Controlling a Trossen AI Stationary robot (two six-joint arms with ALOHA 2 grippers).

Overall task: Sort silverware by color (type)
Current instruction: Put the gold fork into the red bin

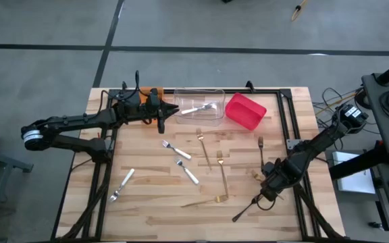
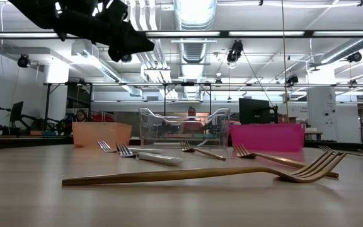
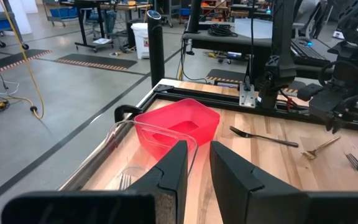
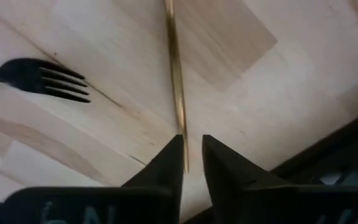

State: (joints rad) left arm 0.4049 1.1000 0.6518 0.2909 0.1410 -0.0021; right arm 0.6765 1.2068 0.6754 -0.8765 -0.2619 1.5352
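Nearest the table's front edge, well in front of the clear bin and off to its right, lies a black fork. Just behind it the right gripper is low over the wood, its fingers a narrow slot apart with the end of a gold fork lying in that slot; a gap shows beside the handle, so the fork is straddled rather than pinched. A long gold fork lies in front of the clear bin, and a shorter gold one lies closer to the bin. A white-handled fork lies far in front and to the bin's left; two more and lie between it and the bin. Inside the clear bin rests a white-handled fork. The red bin sits just right of the clear bin, tilted, and the orange bin sits to its left. The left gripper hangs at the clear bin's left end, fingers slightly parted and holding nothing.
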